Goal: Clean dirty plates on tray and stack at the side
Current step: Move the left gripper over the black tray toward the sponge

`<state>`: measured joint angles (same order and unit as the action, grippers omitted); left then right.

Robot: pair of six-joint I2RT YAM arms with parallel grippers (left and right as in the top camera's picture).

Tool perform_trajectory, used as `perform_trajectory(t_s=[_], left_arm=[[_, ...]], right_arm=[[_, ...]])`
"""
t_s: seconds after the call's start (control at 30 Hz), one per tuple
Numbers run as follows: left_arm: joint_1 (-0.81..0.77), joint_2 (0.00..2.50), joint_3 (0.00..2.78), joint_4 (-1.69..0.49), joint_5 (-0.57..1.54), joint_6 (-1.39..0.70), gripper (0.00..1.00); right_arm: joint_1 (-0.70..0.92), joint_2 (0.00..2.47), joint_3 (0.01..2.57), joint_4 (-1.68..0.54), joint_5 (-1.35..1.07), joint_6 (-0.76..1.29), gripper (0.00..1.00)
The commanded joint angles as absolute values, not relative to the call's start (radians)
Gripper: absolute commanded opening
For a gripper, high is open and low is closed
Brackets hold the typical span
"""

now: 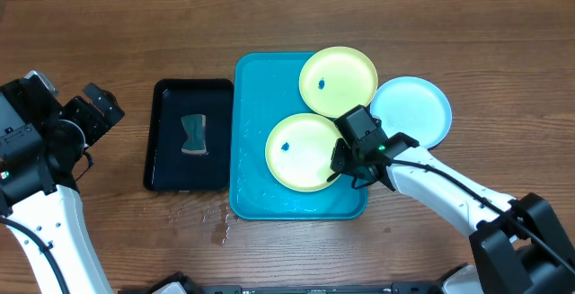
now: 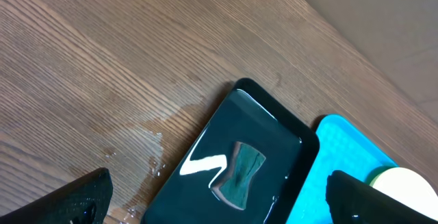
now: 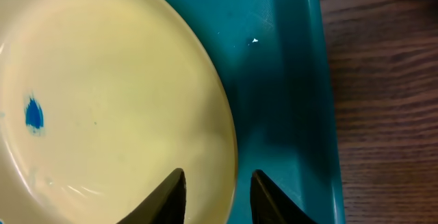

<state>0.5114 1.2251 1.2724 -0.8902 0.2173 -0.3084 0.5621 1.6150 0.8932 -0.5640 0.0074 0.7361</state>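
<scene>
The wooden surface (image 1: 117, 24) fills almost all of the overhead view, brown with a long grain. Beyond its far edge, at 12 o'clock, only a narrow pale strip of the room shows, and I cannot tell what it is.

Near the middle lies the turquoise tray (image 1: 256, 195). Its floor looks wet. Just beside it at 9 o'clock stands a smaller black tray (image 1: 166, 105), shiny inside, with a small grey-green piece (image 1: 194, 135) that is narrow at its waist. Some water drops (image 1: 220, 222) lie on the wood at the near corner between the two trays.

There are three plates. One yellow-green plate (image 1: 350, 78) sits at the 1 o'clock corner of the turquoise tray and reaches over its rim. The second yellow-green plate (image 1: 301, 164) lies in the tray at 5 o'clock. Each has one blue speck (image 1: 322, 84). The cyan plate (image 1: 413, 110) rests on the wood at 3 o'clock from the tray, and its edge meets the far yellow-green plate.

The right hand (image 3: 217, 175) is at the 3 o'clock edge of the near plate. One finger is over the plate and one is outside the rim, with a narrow gap between them. I cannot tell if they press it.

The left hand (image 2: 217, 179) hovers at 9 o'clock, spread wide, and holds nothing.
</scene>
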Motion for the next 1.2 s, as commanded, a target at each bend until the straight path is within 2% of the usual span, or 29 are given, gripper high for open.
perform_trajectory(t_s=[0.0,0.23,0.37,0.47,0.57,0.6,0.67,0.93,1.1,1.17], left_arm=[[0.517,1.23,1.285,-0.862,0.23,-0.316,1.0],[0.517,1.23,1.285,-0.856,0.231,-0.324,1.0],[0.517,1.23,1.285,-0.886,0.29,-0.367,1.0],[0.517,1.23,1.285,-0.921,0.417,-0.388,1.0],[0.506,1.23,1.284,-0.931,0.537,-0.295,1.0],[0.492,1.23,1.284,-0.933,0.54,-0.257,0.95],[0.453,1.234,1.283,-0.947,0.492,-0.231,0.93],[0.247,1.325,1.283,-1.04,0.136,-0.224,0.77],[0.185,1.445,1.283,-1.047,0.083,-0.224,0.59],[0.176,1.495,1.283,-1.04,0.067,-0.224,0.56]], right_arm=[[0.542,1.626,0.889,-0.561,-0.001,0.732,0.3],[0.541,1.635,0.889,-0.556,-0.005,0.732,0.12],[0.541,1.635,0.889,-0.557,-0.005,0.732,0.11],[0.541,1.635,0.889,-0.557,-0.005,0.732,0.12],[0.541,1.635,0.889,-0.557,-0.005,0.732,0.12],[0.541,1.635,0.889,-0.557,-0.005,0.732,0.12],[0.541,1.635,0.889,-0.556,-0.004,0.732,0.12],[0.541,1.635,0.889,-0.554,-0.001,0.731,0.13],[0.541,1.635,0.889,-0.554,-0.001,0.728,0.12],[0.541,1.635,0.889,-0.554,-0.001,0.728,0.12]])
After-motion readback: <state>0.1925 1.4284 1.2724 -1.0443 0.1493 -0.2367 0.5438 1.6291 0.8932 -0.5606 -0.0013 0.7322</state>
